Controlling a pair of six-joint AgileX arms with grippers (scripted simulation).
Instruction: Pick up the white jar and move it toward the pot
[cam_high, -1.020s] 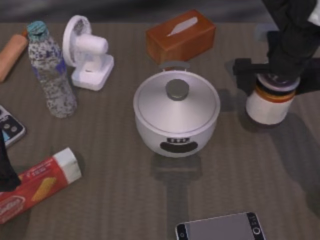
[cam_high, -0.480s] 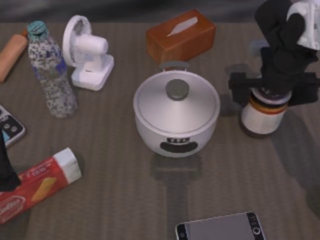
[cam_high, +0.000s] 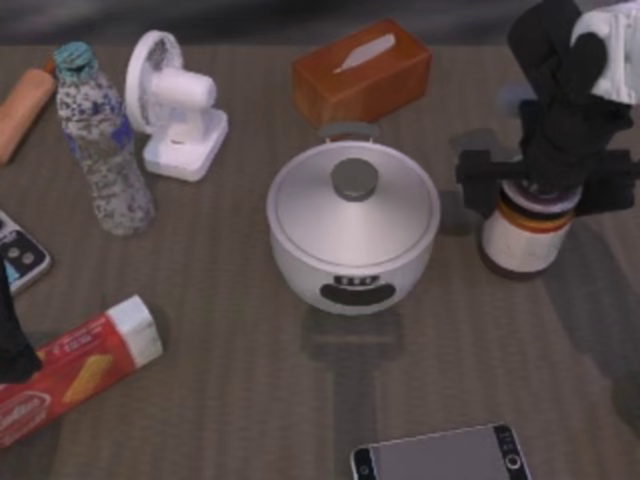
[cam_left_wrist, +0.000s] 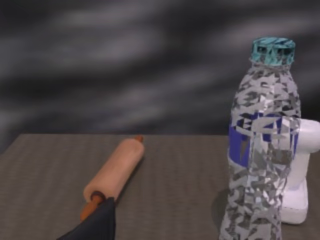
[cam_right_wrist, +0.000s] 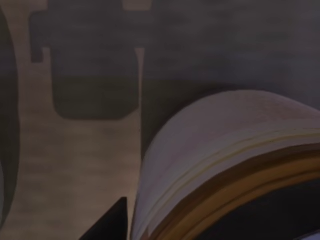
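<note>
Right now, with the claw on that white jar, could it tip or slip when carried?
Probably stiff: the white jar looks like a rigid cylinder. Held by the right claw near its lid, it might swing. Its smooth label could slip.

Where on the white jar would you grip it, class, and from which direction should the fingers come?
Grip the white jar at its dark lid and upper band, coming straight down from above. It stands upright, so its round top is exposed and its sides are free, with the pot apart on its left. The right gripper sits over the lid this way; the left arm is parked at the table's left edge.
</note>
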